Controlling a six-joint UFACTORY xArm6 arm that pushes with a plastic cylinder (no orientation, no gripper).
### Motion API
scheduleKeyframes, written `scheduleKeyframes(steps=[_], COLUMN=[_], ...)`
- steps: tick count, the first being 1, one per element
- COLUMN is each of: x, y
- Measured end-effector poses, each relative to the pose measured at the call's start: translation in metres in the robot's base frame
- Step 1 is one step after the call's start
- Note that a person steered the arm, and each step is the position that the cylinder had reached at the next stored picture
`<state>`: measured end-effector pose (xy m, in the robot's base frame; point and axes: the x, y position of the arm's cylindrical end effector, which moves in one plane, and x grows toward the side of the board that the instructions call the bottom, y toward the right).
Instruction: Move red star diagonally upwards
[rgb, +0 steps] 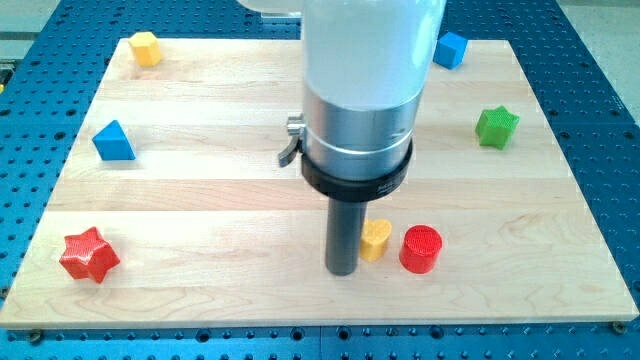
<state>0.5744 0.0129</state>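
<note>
The red star (88, 255) lies near the bottom-left corner of the wooden board (200, 200). My tip (343, 270) rests on the board at the bottom middle, far to the right of the red star. It stands just left of a yellow block (376, 240), close to touching it. A red cylinder (420, 249) sits right of the yellow block.
A blue triangular block (113, 141) lies at the left, above the red star. A yellow block (146, 48) sits at the top left. A blue cube (451, 49) is at the top right and a green star (496, 126) at the right. The arm's white and silver body (360, 90) hides the board's top middle.
</note>
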Motion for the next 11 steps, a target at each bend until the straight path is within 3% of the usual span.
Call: scheduleKeyframes(steps=[1,3,4,6,8,9,11], x=[0.038,0.042,0.017,-0.016,0.0,-0.035,-0.051], y=[-0.102,-0.301,-0.302,-0.09,-0.173,-0.158,-0.079])
